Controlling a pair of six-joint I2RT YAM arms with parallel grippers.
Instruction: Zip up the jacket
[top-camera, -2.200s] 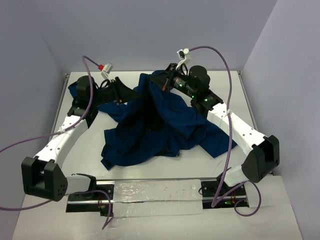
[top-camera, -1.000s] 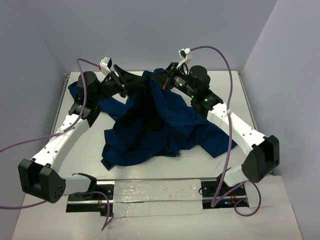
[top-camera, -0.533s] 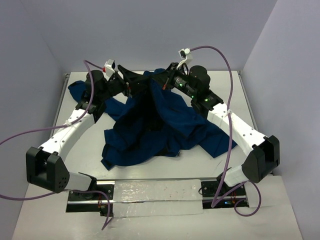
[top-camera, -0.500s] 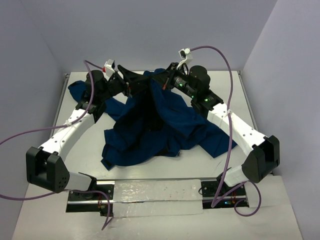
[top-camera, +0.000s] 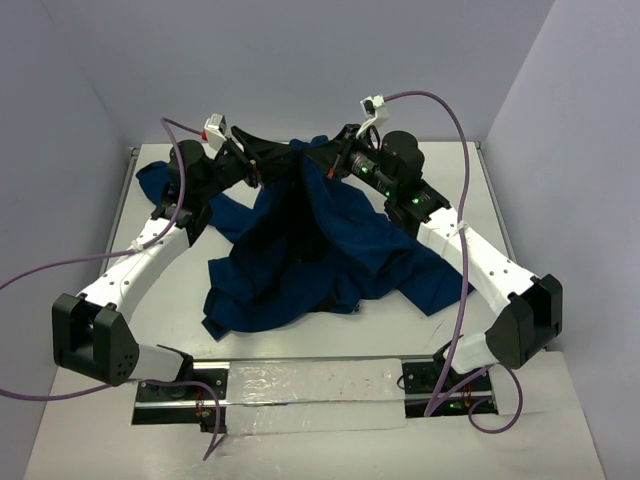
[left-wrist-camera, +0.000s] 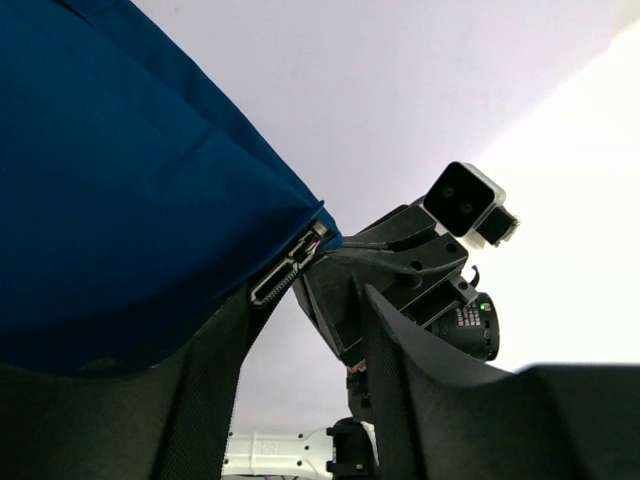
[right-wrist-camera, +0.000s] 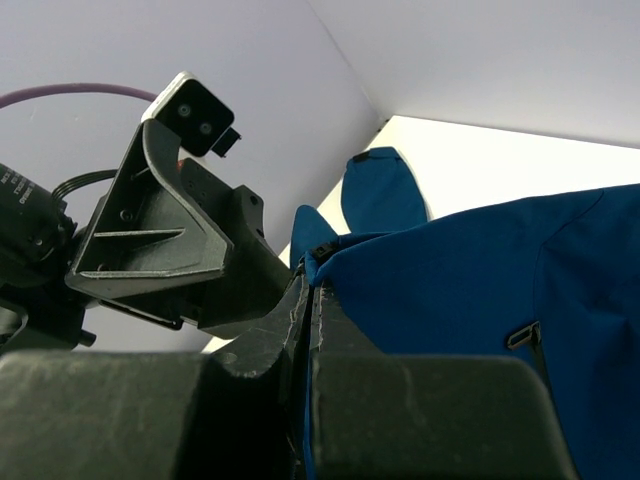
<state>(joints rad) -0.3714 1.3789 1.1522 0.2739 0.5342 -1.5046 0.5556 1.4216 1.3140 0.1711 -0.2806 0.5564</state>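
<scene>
The navy-blue jacket (top-camera: 320, 240) lies crumpled mid-table, and one edge is pulled up into a peak at the back. My right gripper (top-camera: 330, 165) is shut on that raised edge; in the right wrist view its jaws (right-wrist-camera: 312, 285) pinch the blue fabric (right-wrist-camera: 450, 290) beside a black zipper end. My left gripper (top-camera: 262, 163) is open, level with the peak and just left of it. In the left wrist view its fingers (left-wrist-camera: 215, 390) stand apart, with the jacket (left-wrist-camera: 120, 200) and a zipper end (left-wrist-camera: 285, 275) at the left fingertip. The right gripper (left-wrist-camera: 390, 270) is straight ahead.
One jacket sleeve (top-camera: 150, 180) trails to the table's back left corner, under the left arm. The white table (top-camera: 490, 210) is walled at the back and on both sides. Purple cables (top-camera: 455, 150) arch over both arms. A taped strip (top-camera: 310, 385) runs along the front edge.
My left gripper has risen from the table's back left and moved right, up to the raised jacket edge. The right gripper has kept its hold, lifting the edge slightly.
</scene>
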